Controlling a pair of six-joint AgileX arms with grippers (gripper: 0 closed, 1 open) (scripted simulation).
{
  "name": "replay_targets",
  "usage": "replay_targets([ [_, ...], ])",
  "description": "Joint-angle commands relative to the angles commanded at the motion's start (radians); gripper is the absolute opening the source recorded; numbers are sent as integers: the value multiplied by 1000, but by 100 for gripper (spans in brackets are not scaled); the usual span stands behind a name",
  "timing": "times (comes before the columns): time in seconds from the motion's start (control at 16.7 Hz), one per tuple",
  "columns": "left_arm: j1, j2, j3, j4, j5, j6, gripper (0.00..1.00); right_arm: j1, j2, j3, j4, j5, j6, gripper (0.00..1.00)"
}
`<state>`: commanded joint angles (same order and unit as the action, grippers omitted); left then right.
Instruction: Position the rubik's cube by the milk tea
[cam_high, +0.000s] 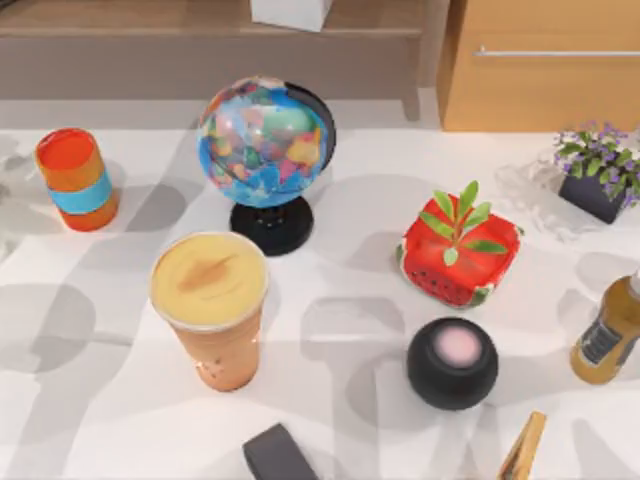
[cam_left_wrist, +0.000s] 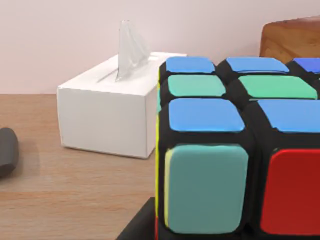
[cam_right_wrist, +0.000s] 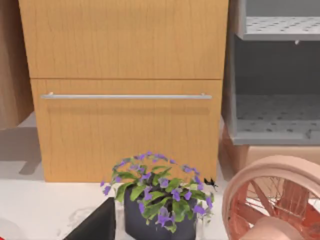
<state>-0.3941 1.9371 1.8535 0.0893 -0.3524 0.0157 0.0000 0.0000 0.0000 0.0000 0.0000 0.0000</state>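
Note:
The rubik's cube (cam_left_wrist: 240, 150) looms close in the left wrist view, showing blue, green, teal and red stickers on a black grid. It is raised level with a wooden shelf, with my left gripper (cam_left_wrist: 235, 234) shut on it. One dark finger (cam_left_wrist: 136, 229) touches its lower edge. The milk tea (cam_high: 210, 305), a tall clear cup of orange-tan drink with a wide pale-yellow top, stands left of centre on the white table. My right gripper (cam_right_wrist: 95, 225) hangs near the potted purple flowers (cam_right_wrist: 157, 200) at the table's right.
Around the milk tea stand a globe (cam_high: 265, 150), an orange can (cam_high: 77, 178), a red watermelon box (cam_high: 460, 255), a black speaker (cam_high: 452, 362) and a brown bottle (cam_high: 607, 340). A dark block (cam_high: 275, 455) lies at the front edge. A tissue box (cam_left_wrist: 107, 112) sits on the shelf.

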Motion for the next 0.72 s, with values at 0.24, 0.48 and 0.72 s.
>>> replay_targets([
  [0.24, -3, 0, 13, -10, -1, 2, 0, 0, 0, 0, 0, 0, 0, 100],
  [0.48, -3, 6, 52, -43, -1, 2, 0, 0, 0, 0, 0, 0, 0, 100],
  [0.72, -3, 1, 49, -43, 0, 3, 0, 0, 0, 0, 0, 0, 0, 100],
])
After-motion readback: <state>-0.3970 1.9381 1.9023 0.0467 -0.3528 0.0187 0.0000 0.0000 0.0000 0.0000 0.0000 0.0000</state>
